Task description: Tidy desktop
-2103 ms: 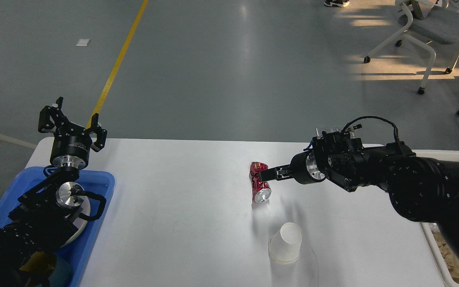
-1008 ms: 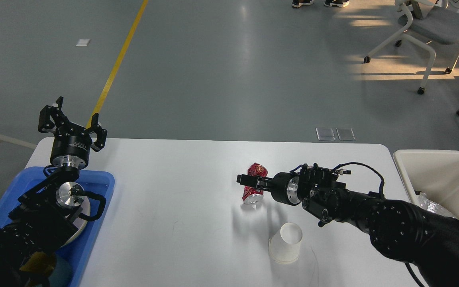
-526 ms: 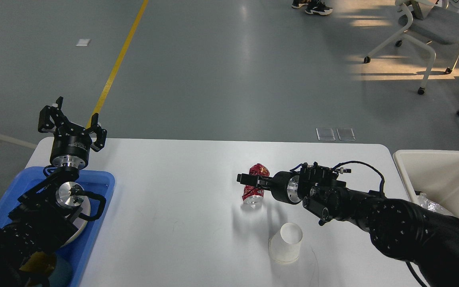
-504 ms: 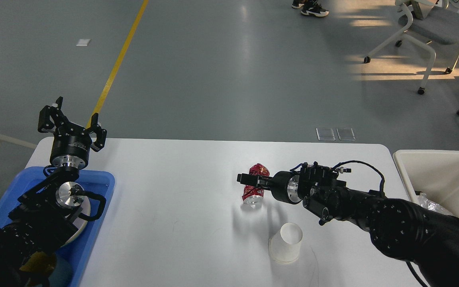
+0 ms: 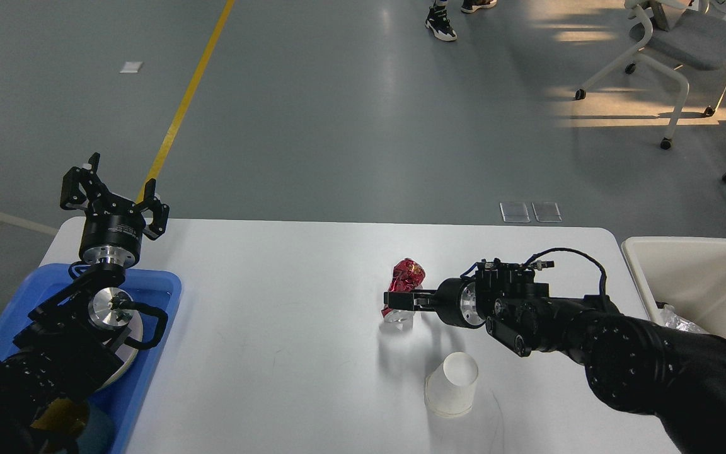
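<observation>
White rounded desktop: crushed red metal can beside open right gripper; translucent plastic cup nearby. Left gripper: fingers apart, empty, above blue plastic tray.

1. One view only: head camera, set high, facing forward and steeply down.
2. Near field: white desktop fills the lower half; its far edge crosses mid-frame.
3. Far field: grey floor, yellow floor line at left, office chair at far right.
4. Both arms enter from the bottom corners.
</observation>
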